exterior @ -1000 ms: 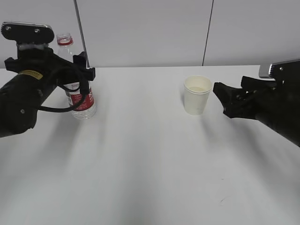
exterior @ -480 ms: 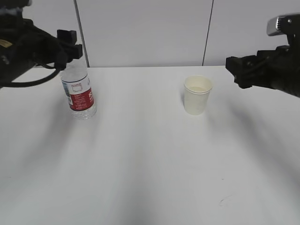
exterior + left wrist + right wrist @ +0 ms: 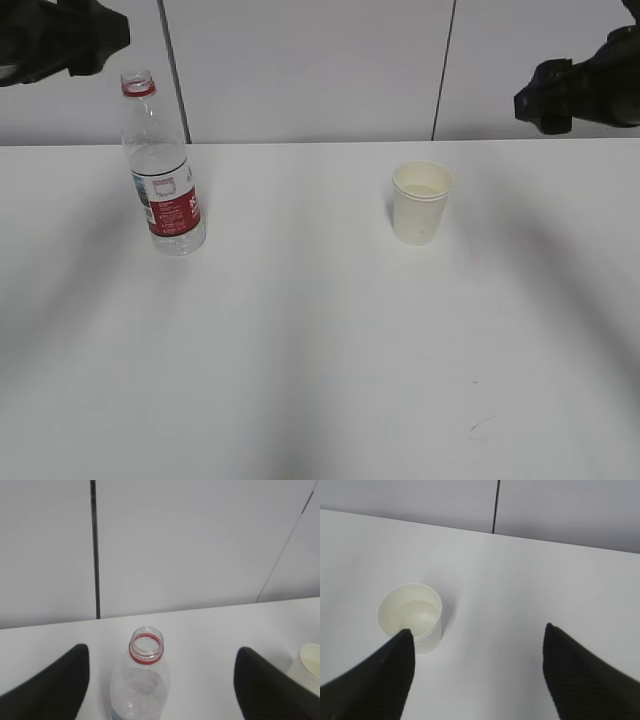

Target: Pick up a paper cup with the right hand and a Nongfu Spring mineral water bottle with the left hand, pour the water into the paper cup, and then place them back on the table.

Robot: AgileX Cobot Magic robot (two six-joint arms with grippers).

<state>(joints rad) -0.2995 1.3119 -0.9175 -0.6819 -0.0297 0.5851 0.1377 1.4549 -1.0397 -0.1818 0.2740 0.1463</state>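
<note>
The Nongfu Spring bottle (image 3: pixel 164 170) stands upright and uncapped on the white table (image 3: pixel 320 350) at the left, with a red-and-white label and a red neck ring. Its open mouth shows in the left wrist view (image 3: pixel 146 646). The paper cup (image 3: pixel 421 202) stands upright right of centre and holds a little clear water (image 3: pixel 420 614). My left gripper (image 3: pixel 162 652) is open and empty, raised above and to the left of the bottle. My right gripper (image 3: pixel 477 630) is open and empty, raised to the right of the cup. In the exterior view only dark parts of both arms show in the top corners.
A grey panelled wall (image 3: pixel 320 70) runs behind the table's far edge. A small dark scuff mark (image 3: pixel 480 425) lies on the table near the front right.
Both arms have risen and drawn back from the bottle and cup towards the upper corners. The bottle and cup have stayed standing where they were.
</note>
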